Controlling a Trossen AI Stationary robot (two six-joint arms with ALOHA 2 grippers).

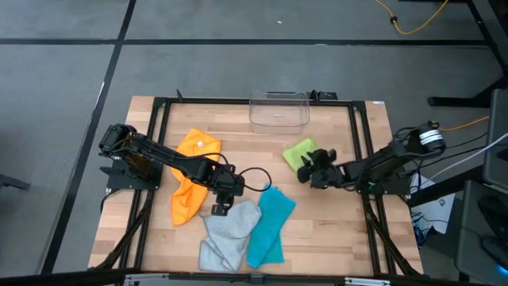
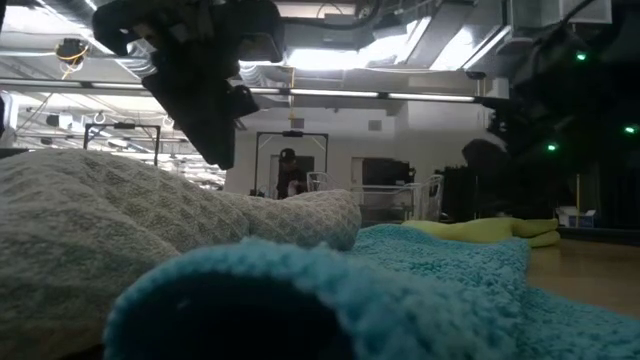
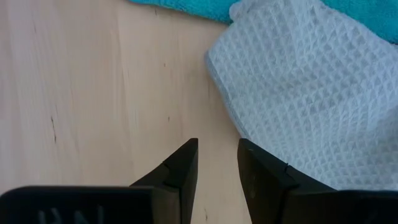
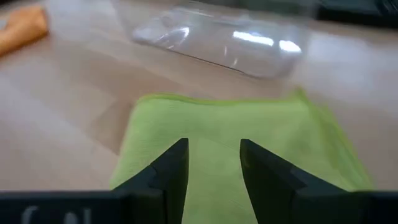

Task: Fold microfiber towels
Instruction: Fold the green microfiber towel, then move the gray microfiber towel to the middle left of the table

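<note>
Left gripper [image 3: 217, 158]: slightly parted, empty, above the crumpled light grey waffle-weave towel's [image 1: 228, 230] edge.
Right gripper [image 4: 214, 162]: narrowly open, empty, over the folded lime green microfiber towel [image 4: 249, 134].
Grey towel: between the orange cloth [image 1: 190, 179] and the teal cloth [image 1: 270, 226].

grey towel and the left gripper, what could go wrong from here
The left gripper hovers open beside the grey towel's edge, over bare table, so closing here could miss the cloth. The grey towel overlaps the teal towel, so a pull might drag both. The right gripper, open over the folded lime green towel, could rumple it if it descends.
</note>
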